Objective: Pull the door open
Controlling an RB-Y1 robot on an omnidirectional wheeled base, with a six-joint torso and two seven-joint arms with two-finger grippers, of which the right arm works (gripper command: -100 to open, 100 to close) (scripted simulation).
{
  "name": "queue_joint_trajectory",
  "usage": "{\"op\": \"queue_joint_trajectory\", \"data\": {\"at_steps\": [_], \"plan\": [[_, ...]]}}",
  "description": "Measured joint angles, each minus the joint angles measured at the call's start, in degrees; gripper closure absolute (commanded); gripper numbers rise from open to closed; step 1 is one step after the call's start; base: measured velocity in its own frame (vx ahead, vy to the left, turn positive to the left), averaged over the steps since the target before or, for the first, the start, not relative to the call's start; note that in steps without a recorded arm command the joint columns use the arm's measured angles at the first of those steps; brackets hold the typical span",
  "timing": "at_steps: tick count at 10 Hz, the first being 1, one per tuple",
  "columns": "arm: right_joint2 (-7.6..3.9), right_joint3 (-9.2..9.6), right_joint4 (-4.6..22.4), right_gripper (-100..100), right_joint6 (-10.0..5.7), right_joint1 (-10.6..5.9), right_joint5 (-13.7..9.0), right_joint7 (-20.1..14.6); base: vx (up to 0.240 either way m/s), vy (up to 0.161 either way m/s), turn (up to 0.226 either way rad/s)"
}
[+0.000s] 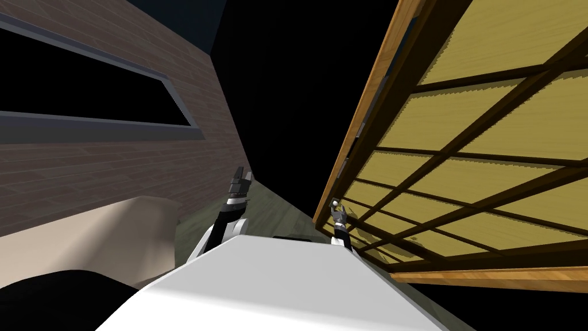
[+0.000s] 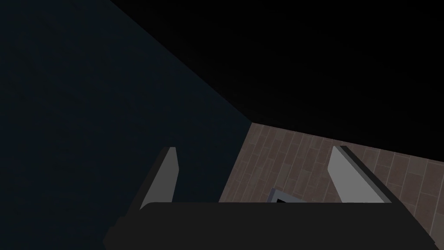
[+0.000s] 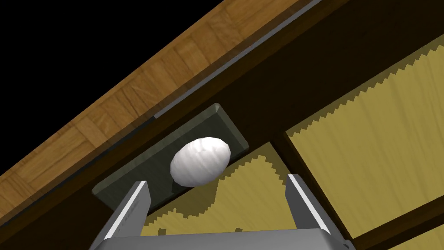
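The door (image 1: 488, 149) is a dark lattice with yellow panels in a light wooden frame, on my right in the head view. Its white round knob (image 3: 200, 161) sits on a dark plate (image 3: 143, 167) by the door's edge. My right gripper (image 3: 214, 197) is open just short of the knob, a finger (image 3: 132, 208) to either side, not touching it. The head view shows that gripper (image 1: 339, 214) at the knob (image 1: 333, 203). My left gripper (image 1: 241, 181) is raised to the left, also open (image 2: 256, 173).
A brick-patterned wall (image 1: 115, 166) with a long grey-framed window (image 1: 86, 109) runs along my left. A beige rounded piece of furniture (image 1: 74, 241) stands low on the left. A black area (image 1: 287, 103) lies between the wall and the door. Greenish floor (image 1: 275, 215) shows ahead.
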Motion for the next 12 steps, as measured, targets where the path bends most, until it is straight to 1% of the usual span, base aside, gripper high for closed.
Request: {"op": "queue_joint_trajectory", "data": {"at_steps": [1, 3, 6, 8, 12], "plan": [[0.08, 0.12, 0.03, -100, -0.01, -0.07, -0.37, -1.10, -0.043, -0.004, 0.041], [0.37, 0.63, 0.04, -100, 0.03, -0.35, -2.04, -4.24, -0.067, -0.009, 0.057], [0.73, 1.13, -0.04, -100, 0.13, -0.59, -3.67, -8.17, -0.051, -0.009, 0.045], [1.09, 1.66, -0.03, -100, 0.10, -0.85, -5.39, -11.29, -0.069, -0.008, 0.054], [1.53, 2.39, 0.11, -100, 0.12, -1.31, -7.73, -16.73, -0.056, -0.014, 0.054]]}}
